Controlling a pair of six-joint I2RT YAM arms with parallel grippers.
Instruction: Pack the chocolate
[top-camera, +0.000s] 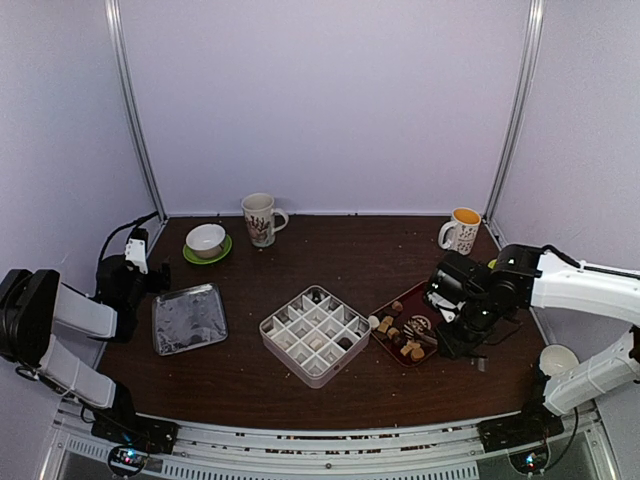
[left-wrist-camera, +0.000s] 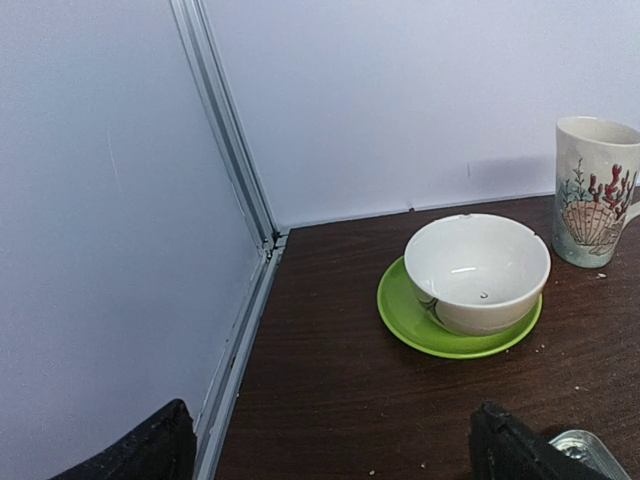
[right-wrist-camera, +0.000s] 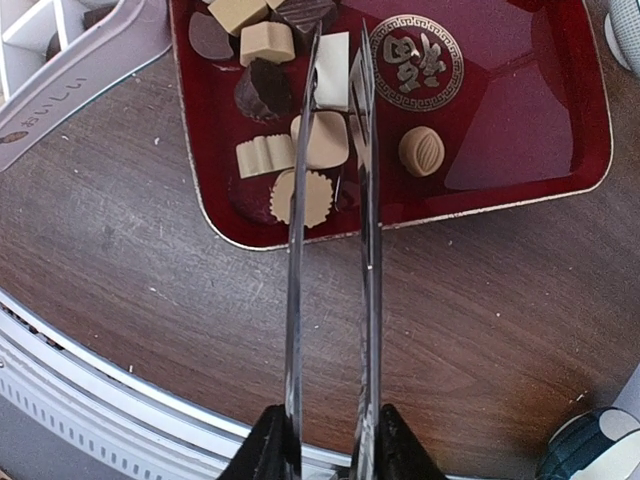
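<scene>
The right tool (right-wrist-camera: 330, 447) pinches metal tongs (right-wrist-camera: 293, 300), whose tips sit either side of a white piece of the chocolate (right-wrist-camera: 268, 92) in the red tray (right-wrist-camera: 560, 130), right of the counter's (top-camera: 350, 250) middle. A few pieces lie in the divided box (top-camera: 285, 358). The left tool (left-wrist-camera: 330, 447) is spread wide near the back left corner.

Brown, tan and white chocolates (right-wrist-camera: 265, 155) lie clustered at one end of the red tray (right-wrist-camera: 500, 120).
</scene>
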